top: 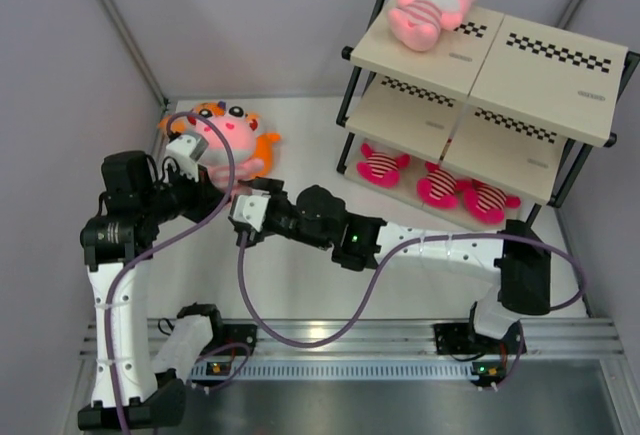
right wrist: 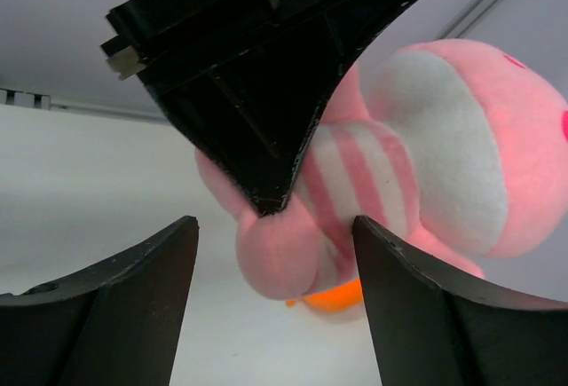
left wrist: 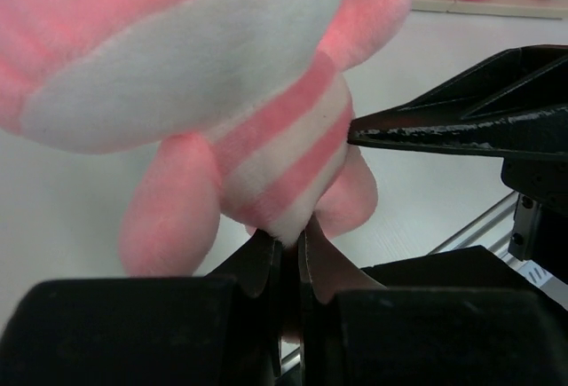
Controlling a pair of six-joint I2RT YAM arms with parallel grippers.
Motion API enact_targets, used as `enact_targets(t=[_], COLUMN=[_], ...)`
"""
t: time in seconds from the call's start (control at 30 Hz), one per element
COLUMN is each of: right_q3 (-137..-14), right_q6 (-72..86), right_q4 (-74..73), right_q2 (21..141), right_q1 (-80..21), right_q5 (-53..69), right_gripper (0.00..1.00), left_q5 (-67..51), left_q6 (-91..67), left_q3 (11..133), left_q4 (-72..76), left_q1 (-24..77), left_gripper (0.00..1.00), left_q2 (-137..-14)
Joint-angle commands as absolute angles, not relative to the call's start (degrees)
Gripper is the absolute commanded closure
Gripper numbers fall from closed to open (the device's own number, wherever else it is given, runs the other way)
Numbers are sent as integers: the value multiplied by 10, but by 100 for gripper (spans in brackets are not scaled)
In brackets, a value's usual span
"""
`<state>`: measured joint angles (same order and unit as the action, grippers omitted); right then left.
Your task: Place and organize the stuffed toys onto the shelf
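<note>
Between spread right hand (right wrist: 275,223) fingers (right wrist: 133,290), pink toy (right wrist: 357,177)

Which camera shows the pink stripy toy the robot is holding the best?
The right wrist view: the pale pink striped toy shows head, striped belly and leg. The left wrist view is so close that its head is cut off. From the top it looks small, in front of the orange toy.

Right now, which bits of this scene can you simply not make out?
- Top view: orange toy, mostly covered by the held pale pink striped toy.
- Left wrist view: that pink toy's face, cut off by the top edge.
- Right wrist view: orange toy, only a sliver below the pink toy.
- Top view: shelf's middle tier, largely under the top board.
</note>
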<state>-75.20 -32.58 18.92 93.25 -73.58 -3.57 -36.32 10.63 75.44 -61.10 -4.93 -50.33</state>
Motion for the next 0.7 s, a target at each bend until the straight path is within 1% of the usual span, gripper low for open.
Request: enact_targets(t=[0.0,0.2,0.3,0.37,0.4,0.47,0.5,0.57,0.63,0.67], right_q3=[-790,-773,-775,-782,-785,-787,-787,-787,-792,-792], right_q6=[-322,-369,-388,-393,-396,-406,-408,-412,-413,-414], right_q4=[202,174,163,157,153,142,140,130,124,121], right_q2=[958,955,958,961,962,965,966,968,969,969], right_q1=[-737,-733,-730,-727,-724,-721,-719,-715,-715,-715], right_q5=[-66,-55,-56,-57,-55,-53,-54,-55,-57,-61], right_gripper=[30,24,25,29,35,41,49,57,78,92], left_q5=[-408,-397,-406,-410,-410,-404,-404,-412,-426,-439], left_q6=[110,120,120,122,125,126,127,127,125,125], left_q3=[773,782,785,786,786,787,787,789,792,795], left_q4=[-610,-610,-610,-611,-610,-611,-610,-610,-610,-611], left_q1=[-50,-49,-49,-49,-50,-49,-49,-50,-49,-49], left_gripper=[100,100,100,100,100,100,100,100,100,100], left_q2=[-490,-490,-491,-492,-492,-491,-490,-489,-489,-489])
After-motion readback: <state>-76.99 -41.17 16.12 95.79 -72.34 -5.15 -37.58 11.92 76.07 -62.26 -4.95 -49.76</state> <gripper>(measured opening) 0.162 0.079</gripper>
